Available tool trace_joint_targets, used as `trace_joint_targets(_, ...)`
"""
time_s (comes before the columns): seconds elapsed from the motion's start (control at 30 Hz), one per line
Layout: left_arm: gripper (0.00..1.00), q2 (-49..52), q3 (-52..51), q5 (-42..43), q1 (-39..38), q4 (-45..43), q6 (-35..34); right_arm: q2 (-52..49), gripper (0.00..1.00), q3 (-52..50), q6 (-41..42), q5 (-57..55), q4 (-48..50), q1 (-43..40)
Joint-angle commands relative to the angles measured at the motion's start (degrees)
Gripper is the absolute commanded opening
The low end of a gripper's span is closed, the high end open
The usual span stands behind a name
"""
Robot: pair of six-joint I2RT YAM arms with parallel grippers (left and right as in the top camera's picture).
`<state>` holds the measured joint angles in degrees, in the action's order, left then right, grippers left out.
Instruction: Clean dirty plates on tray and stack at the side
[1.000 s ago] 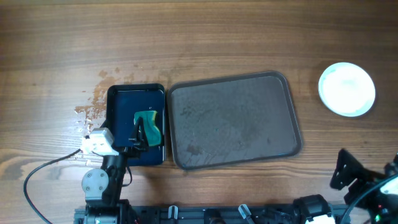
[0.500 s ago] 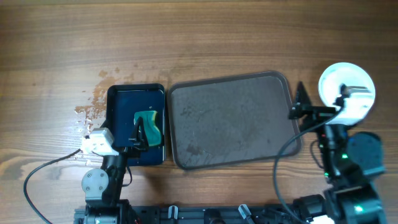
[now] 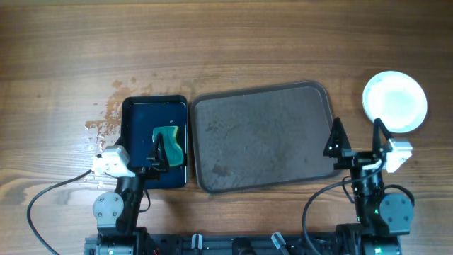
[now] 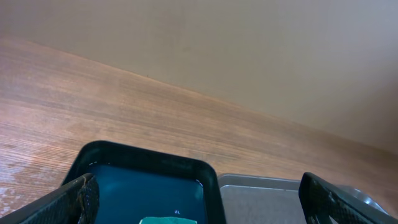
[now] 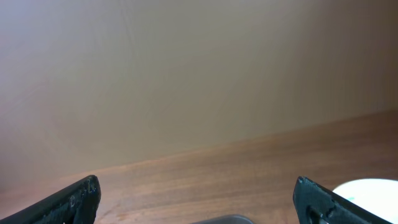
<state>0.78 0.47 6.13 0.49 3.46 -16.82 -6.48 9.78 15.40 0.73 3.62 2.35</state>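
Observation:
The large dark brown tray (image 3: 262, 134) lies in the middle of the table with no plates on it; its corner also shows in the left wrist view (image 4: 261, 193). White plates (image 3: 395, 101) sit at the far right, plain white with no smears; I cannot tell how many are stacked. Their edge shows in the right wrist view (image 5: 373, 190). My right gripper (image 3: 357, 138) is open and empty, near the tray's right front corner and below the plates; its fingers are wide apart in the right wrist view (image 5: 199, 205). My left gripper (image 3: 161, 152) is open over the small black tray (image 3: 138, 117).
The glossy black tray (image 4: 143, 168) stands left of the brown tray and holds a green sponge (image 3: 170, 140), whose top edge shows in the left wrist view (image 4: 177, 219). Pale crumbs or stains (image 3: 106, 120) mark the wood left of the black tray.
The right arm came from the front right corner up to the plates, then drew back to the front between the tray and the plates. The left arm has not moved.

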Motion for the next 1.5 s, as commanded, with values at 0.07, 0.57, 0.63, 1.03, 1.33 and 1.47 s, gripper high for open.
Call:
trace_joint_targets(0.07,1.0,-0.5,-0.1,0.9,0.4,0.4,-0.3,5.0,1.0,-4.0,1.0,3.9,0.4,-1.2)
trace_joint_targets(0.57,1.0,-0.5,-0.1,0.9,0.4,0.4,-0.3,6.3,1.0,-9.5,-7.2,9.2,0.1,-1.2)
trace_joint_targets(0.63,1.0,-0.5,-0.1,0.9,0.4,0.4,-0.3,6.3,1.0,-9.5,-12.7,13.0,-2.6,-1.2)
trace_joint_targets(1.03,1.0,-0.5,-0.1,0.9,0.4,0.4,-0.3,6.3,1.0,-9.5,-13.4,8.2,-3.1,-1.2)
trace_joint_targets(1.33,1.0,-0.5,-0.1,0.9,0.4,0.4,-0.3,6.3,1.0,-9.5,-19.7,8.3,-3.1,-1.2)
trace_joint_targets(1.47,1.0,-0.5,-0.1,0.9,0.4,0.4,-0.3,6.3,1.0,-9.5,-19.8,8.3,-3.1,-1.2)
